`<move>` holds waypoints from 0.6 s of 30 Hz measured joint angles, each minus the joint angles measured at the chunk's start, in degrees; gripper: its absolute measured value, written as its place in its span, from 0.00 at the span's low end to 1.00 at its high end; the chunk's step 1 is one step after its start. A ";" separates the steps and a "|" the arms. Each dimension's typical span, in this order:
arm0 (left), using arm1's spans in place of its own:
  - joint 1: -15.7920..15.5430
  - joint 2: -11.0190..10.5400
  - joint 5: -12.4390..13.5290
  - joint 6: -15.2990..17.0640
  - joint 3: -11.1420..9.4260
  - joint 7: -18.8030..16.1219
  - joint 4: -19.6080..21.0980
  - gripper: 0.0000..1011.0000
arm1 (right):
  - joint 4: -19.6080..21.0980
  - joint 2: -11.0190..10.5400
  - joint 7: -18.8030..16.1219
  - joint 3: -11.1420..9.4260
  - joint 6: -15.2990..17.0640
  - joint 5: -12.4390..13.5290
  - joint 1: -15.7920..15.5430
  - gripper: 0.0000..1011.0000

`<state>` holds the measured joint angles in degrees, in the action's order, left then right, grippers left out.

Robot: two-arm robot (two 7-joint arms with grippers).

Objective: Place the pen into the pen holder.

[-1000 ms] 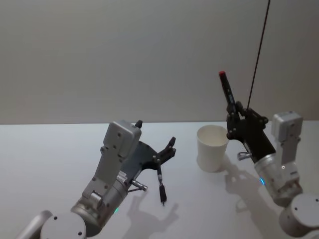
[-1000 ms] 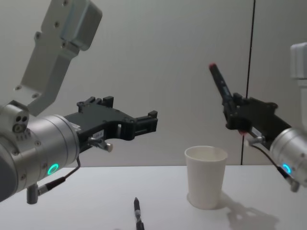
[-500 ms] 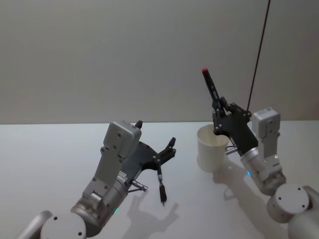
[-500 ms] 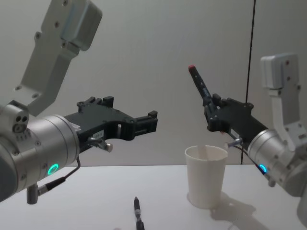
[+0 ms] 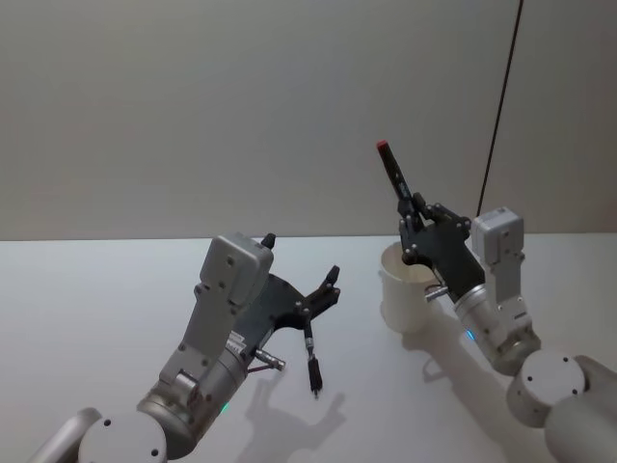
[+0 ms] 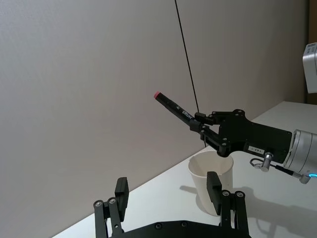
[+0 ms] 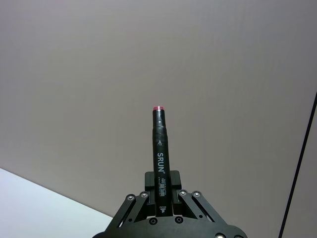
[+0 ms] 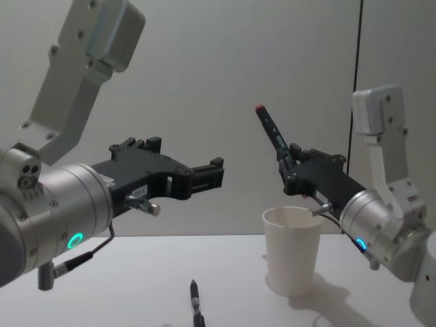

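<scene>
Head cam fwd-down, chest cam low, both share pen holder (image 5: 400, 304)

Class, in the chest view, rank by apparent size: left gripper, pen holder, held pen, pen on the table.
1. left gripper, enlarged by nearness
2. pen holder
3. held pen, partly hidden in the right gripper
4. pen on the table, cut off at the edge

— what sort of room is this, then?
— a robot lab or test room, i'd say. a plain grey wall (image 5: 193, 116) takes the upper part of the frame, and a bare white table (image 5: 77, 289) runs across the lower part.
— what else points to that?
— a thin black cable (image 5: 501, 106) drops down the upper right. one metal robot arm (image 5: 217, 318) sits lower left, another arm (image 5: 501, 289) lower right.
</scene>
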<state>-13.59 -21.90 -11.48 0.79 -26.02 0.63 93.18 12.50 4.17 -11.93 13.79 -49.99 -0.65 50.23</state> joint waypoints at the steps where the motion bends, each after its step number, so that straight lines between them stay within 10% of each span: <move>1: 0.00 0.00 0.00 0.00 0.00 0.00 0.00 0.99 | -0.93 0.14 -0.18 -0.11 -0.29 0.05 0.46 0.16; 18: 0.00 0.00 0.00 0.00 0.00 0.00 0.00 0.99 | -6.42 0.77 -1.21 -0.93 -2.35 0.19 3.02 0.16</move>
<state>-13.59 -21.89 -11.48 0.79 -26.02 0.63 93.18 6.08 4.94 -13.13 12.87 -52.34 -0.46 53.25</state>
